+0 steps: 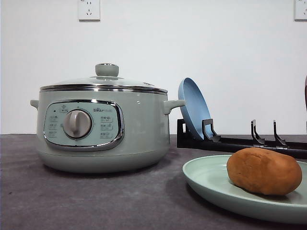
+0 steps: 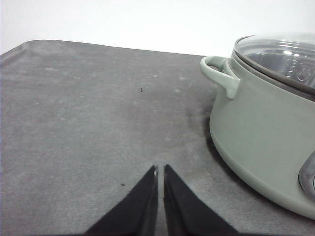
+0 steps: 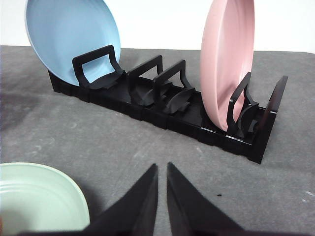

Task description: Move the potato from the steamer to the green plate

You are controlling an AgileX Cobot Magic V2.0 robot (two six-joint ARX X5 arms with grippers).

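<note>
- The potato (image 1: 264, 171) lay on the green plate (image 1: 206, 179), resting on its shallow inner surface near the front right part of the desk (image 1: 86, 201); by that, the transfer itself looked finished.
- The steamer (image 1: 103, 124) stood toward the left of the desk with its glass lid (image 1: 103, 81) seated on the rim, well apart from the plate.
- The left gripper (image 2: 161, 172) hung over bare desk just beside the steamer's side handle (image 2: 220, 73), its two black fingers pressed nearly together with nothing between them.
- The right gripper (image 3: 162, 169) was likewise clenched and empty, hovering over the desk between the green plate's rim and the black dish rack (image 3: 162, 105).
- Judged from this, little was left beyond the arms settling clear of the things.
- The desk wore a dark grey, slightly mottled cloth-like covering with a few pale specks.
- The rack sat toward the back right, holding a blue plate (image 3: 74, 39) and a pink plate (image 3: 226, 59) on edge, with empty slots between them.
- Behind stood a plain white wall (image 1: 216, 48) with a socket (image 1: 89, 9) high up.
</note>
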